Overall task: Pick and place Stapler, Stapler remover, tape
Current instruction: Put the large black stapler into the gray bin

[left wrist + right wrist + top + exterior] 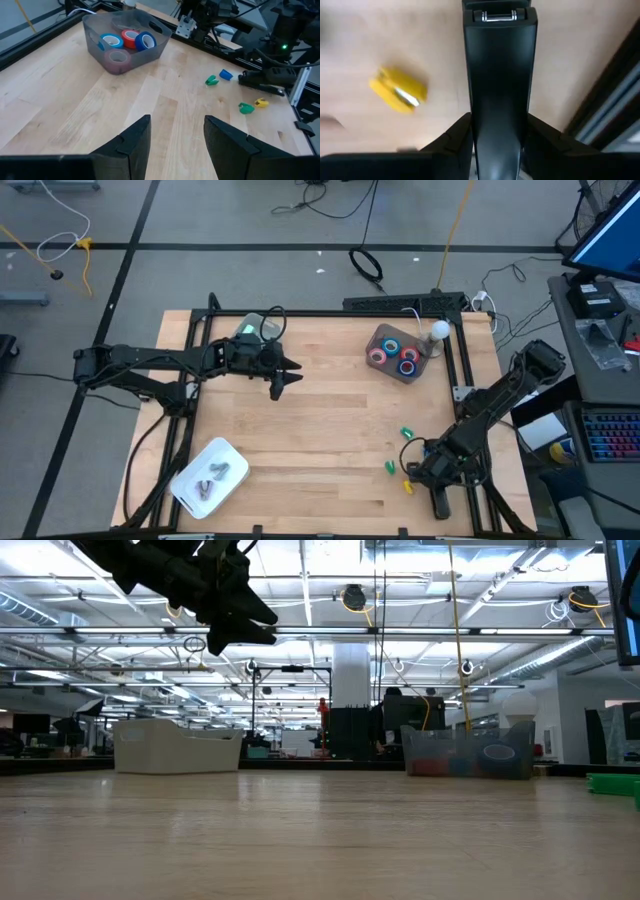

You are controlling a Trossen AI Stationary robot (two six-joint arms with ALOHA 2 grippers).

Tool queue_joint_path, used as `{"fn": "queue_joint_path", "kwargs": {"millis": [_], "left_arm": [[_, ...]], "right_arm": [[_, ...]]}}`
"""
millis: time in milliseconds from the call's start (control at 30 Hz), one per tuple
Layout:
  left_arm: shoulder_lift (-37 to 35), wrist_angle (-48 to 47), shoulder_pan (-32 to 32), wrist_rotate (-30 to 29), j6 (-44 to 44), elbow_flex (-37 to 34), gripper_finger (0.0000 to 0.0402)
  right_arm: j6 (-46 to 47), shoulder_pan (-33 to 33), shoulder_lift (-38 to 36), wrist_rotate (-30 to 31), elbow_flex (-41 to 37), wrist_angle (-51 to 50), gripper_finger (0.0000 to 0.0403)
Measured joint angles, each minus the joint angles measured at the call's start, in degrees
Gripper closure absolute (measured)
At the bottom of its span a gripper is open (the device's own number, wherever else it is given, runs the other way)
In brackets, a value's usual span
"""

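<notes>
A robotics lab: exposed ceiling pipes (330,630) and strip lights, floor cables (365,265), a monitor (608,235), a framed wooden tabletop (320,430).

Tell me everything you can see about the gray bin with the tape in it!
The gray bin is a small, see-through, smoky plastic tub with rounded corners and cut-out handles in its end walls. It stands upright on the wooden table near the far right corner, away from both grippers. Inside lie four tape rolls, two red and two blue, with pale centres. A white ball-like thing shows right by its edge.
</notes>
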Motion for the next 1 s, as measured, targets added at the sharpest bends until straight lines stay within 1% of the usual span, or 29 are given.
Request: {"fn": "queue_joint_path", "kwargs": {"millis": [100, 200, 233, 300, 367, 467, 567, 733, 833, 900, 1000], "left_arm": [[0.0, 0.1, 0.0, 1.0, 0.0, 0.0, 0.0218], [0.0, 0.2, 0.0, 3.0, 0.3, 0.0, 0.0218], [0.0, 0.2, 0.0, 3.9, 0.3, 0.0, 0.0218], [0.0, 0.4, 0.0, 5.4, 0.3, 0.0, 0.0218], [0.0, 1.1, 0.0, 7.4, 0.2, 0.0, 0.0218], [0.0, 2.2, 0.0, 10.0, 0.2, 0.0, 0.0218], [0.0, 4.9, 0.0, 12.8, 0.3, 0.0, 0.0218], [0.0, 10.6, 0.0, 16.6, 0.0, 0.0, 0.0218], [0.0, 13.1, -0.2, 16.8, -1.3, 0.0, 0.0218], [0.0, 13.6, -0.6, 16.7, -1.6, 0.3, 0.0218], [0.0, 10.8, -1.6, 16.3, -1.5, 2.5, 0.0218]], "right_arm": [[0.0, 1.4, -1.5, -1.1, 0.0, 2.3, 0.0276], [-0.1, 2.3, -3.8, -0.3, 0.0, 5.6, 0.0276], [-0.4, 2.5, -4.8, 1.0, 0.0, 6.5, 0.0276], [-1.7, 2.5, -6.8, 6.0, 0.0, 9.1, 0.0276], [-3.4, 2.5, -8.9, 13.0, 0.1, 10.9, 0.0276], [-8.4, 1.6, -11.4, 23.2, 0.1, 13.1, 0.0276], [-14.9, -0.8, -12.9, 27.5, 0.1, 13.5, 0.0276], [-30.6, -8.6, -12.9, 27.6, 0.1, 13.5, 0.0276], [-42.3, -14.6, -12.9, 27.4, 0.1, 13.5, 0.0276], [-50.2, -19.0, -12.9, 25.4, 0.1, 13.5, 0.0276], [-61.4, -25.3, -12.9, 21.3, 0.1, 13.4, 0.0276]]}}
